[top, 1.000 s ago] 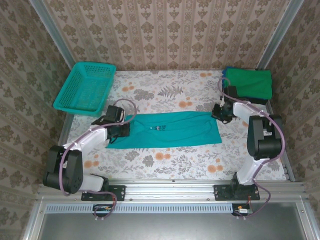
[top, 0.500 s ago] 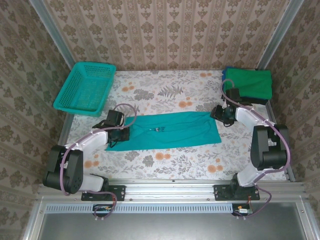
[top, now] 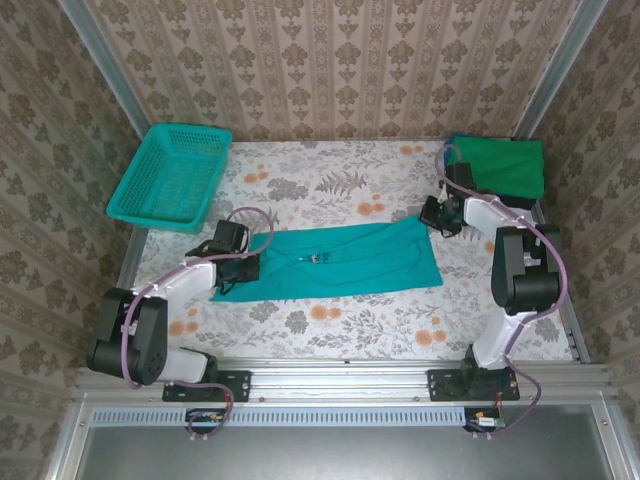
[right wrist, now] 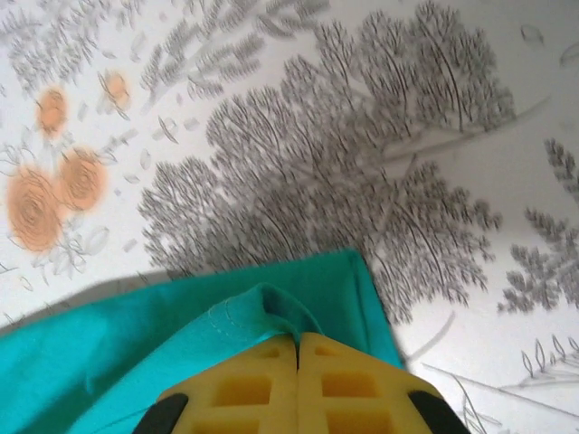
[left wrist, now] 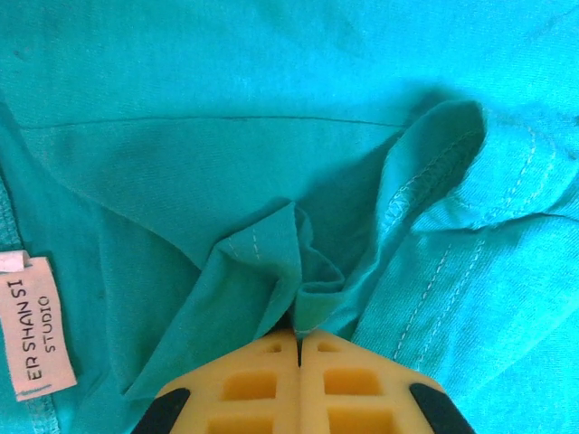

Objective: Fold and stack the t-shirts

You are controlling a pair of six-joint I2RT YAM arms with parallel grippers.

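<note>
Patterned wallpaper rings a floral desk (top: 330, 190). Across its middle, stretching from 9 to 3 o'clock, lies the teal t-shirt (top: 340, 262), already narrowed into a long band. Folded t-shirts (top: 505, 165), green on top, sit stacked at 2 o'clock, and a teal basket (top: 170, 178) waits at 10 o'clock. The left pincer (left wrist: 298, 336) is closed on a bunched pinch of cloth at the shirt's 9 o'clock end. The right pincer (right wrist: 297, 342), parted beside the shirt's far 3 o'clock corner half a second ago, is now clamped on that corner. With both ends held, the next crosswise fold looks ready to begin.
</note>
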